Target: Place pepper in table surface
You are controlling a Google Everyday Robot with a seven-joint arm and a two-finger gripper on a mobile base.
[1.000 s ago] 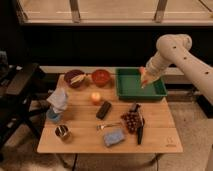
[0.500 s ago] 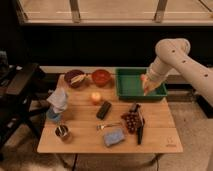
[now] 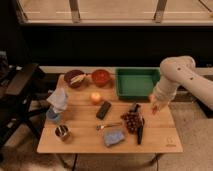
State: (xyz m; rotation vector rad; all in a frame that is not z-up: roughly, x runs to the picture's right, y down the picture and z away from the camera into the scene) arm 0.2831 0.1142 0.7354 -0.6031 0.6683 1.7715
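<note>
My gripper [image 3: 154,105] hangs from the pale arm at the right side of the scene. It is just in front of the green bin's right front corner, over the right edge of the slatted wooden table surface [image 3: 157,137]. A small red-orange pepper [image 3: 155,108] shows at the gripper's tip, held well above the tabletop. The gripper is shut on it. Most of the pepper is hidden by the gripper.
A green bin [image 3: 136,82] stands at the back right. A dark grape bunch [image 3: 131,121] and a black tool [image 3: 140,131] lie just left of the gripper. Further left are an orange fruit [image 3: 95,97], a black block [image 3: 103,110], a blue sponge [image 3: 114,137], two bowls [image 3: 100,77] and a cup [image 3: 62,132].
The gripper has moved with the pepper from above the bin's right side forward and down, to the table's right edge in front of the bin.
</note>
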